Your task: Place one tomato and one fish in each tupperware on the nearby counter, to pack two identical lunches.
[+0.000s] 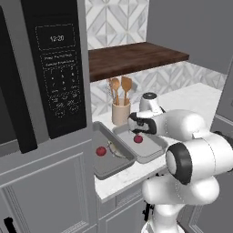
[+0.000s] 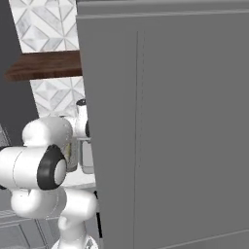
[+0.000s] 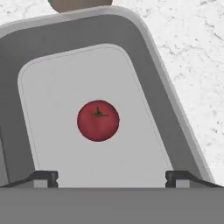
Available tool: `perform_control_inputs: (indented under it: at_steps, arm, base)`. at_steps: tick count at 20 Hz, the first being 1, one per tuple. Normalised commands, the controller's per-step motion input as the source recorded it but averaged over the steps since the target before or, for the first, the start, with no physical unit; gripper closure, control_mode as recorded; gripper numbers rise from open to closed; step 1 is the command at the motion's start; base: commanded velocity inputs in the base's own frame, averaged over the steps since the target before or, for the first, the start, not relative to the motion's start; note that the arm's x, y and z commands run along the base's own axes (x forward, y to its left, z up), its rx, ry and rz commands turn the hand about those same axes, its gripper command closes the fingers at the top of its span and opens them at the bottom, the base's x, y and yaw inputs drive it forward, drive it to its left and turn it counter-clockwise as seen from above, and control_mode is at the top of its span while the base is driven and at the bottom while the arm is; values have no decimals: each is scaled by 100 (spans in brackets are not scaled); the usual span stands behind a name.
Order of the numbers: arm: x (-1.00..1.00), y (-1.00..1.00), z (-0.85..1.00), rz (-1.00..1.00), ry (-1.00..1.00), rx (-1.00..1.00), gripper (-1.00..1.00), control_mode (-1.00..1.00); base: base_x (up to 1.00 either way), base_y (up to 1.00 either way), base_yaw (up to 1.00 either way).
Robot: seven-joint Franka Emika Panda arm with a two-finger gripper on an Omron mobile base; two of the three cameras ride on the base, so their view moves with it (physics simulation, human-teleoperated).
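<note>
Two grey tupperware trays sit side by side on the white counter [image 1: 200,98]. The right tupperware [image 1: 154,148] holds a red tomato [image 1: 138,139], which in the hand view lies loose on the tray floor [image 3: 52,109] as a tomato [image 3: 98,120] with a small green stem mark. My gripper [image 1: 136,131] hangs just above it, open, its fingertips [image 3: 43,177] spread wide apart and touching nothing. The left tupperware [image 1: 102,168] holds another tomato [image 1: 101,151] and a pale slim shape that looks like a fish [image 1: 115,148] along its right side.
A tan utensil cup [image 1: 121,113] with wooden spoons stands right behind the trays and shows as a tan cup [image 3: 78,4] at the top of the hand view. A dark microwave panel [image 1: 57,68] and a brown shelf [image 1: 136,57] rise to the left and above. A tall grey cabinet side [image 2: 170,121] blocks the right base view.
</note>
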Motion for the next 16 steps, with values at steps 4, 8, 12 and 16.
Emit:
perform_control_inputs:
  at_steps: [4,8,12,16]
  arm:
    - [-100,-47,83,-7,-15,5,-100,-100]
    - [-100,-35,33,0,-5,0,-100,-100]
    - [-25,-5,0,1,0,0,-100,100]
    - [0,0,0,0,0,0,-100,100]
  base:
    - [0,0,0]
    - [0,0,0]
    - [-75,-10,13]
    - [-100,-3,20]
